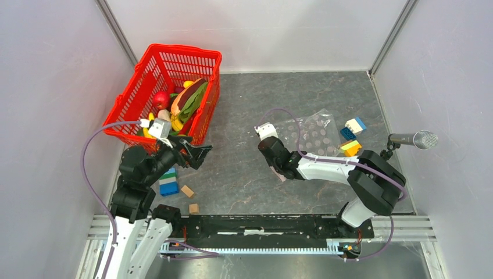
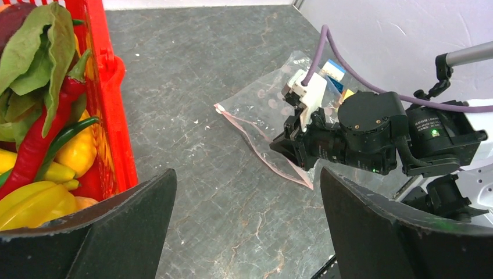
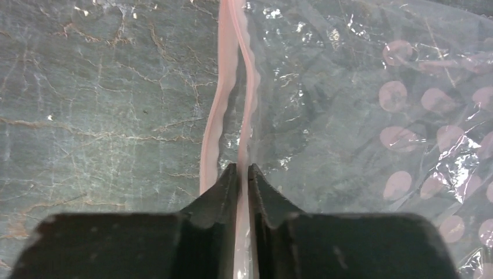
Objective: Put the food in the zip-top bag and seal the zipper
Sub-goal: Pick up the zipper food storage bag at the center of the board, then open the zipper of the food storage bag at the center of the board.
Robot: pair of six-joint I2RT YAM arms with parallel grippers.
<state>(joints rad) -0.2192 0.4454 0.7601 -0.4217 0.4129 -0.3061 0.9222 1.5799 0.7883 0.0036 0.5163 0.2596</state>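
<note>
The clear zip-top bag (image 1: pixel 317 135) with faint dots lies flat on the table at the right; it also shows in the left wrist view (image 2: pixel 264 113) and the right wrist view (image 3: pixel 360 116). Its pink zipper (image 3: pixel 239 87) has two strips standing slightly apart. My right gripper (image 3: pixel 243 170) is shut on one strip of the zipper partway along the bag's mouth. The food (image 1: pixel 180 104), peppers, leaves and yellow pieces, lies in the red basket (image 1: pixel 168 58); it also shows in the left wrist view (image 2: pixel 40 116). My left gripper (image 2: pixel 244 186) is open and empty beside the basket (image 1: pixel 197 154).
Building blocks (image 1: pixel 168 185) lie to the right of the bag (image 1: pixel 352 136) and near the left arm. Two small tan cubes (image 1: pixel 190 199) sit by the front rail. A microphone (image 1: pixel 415 139) juts in at the right wall. Walls close three sides.
</note>
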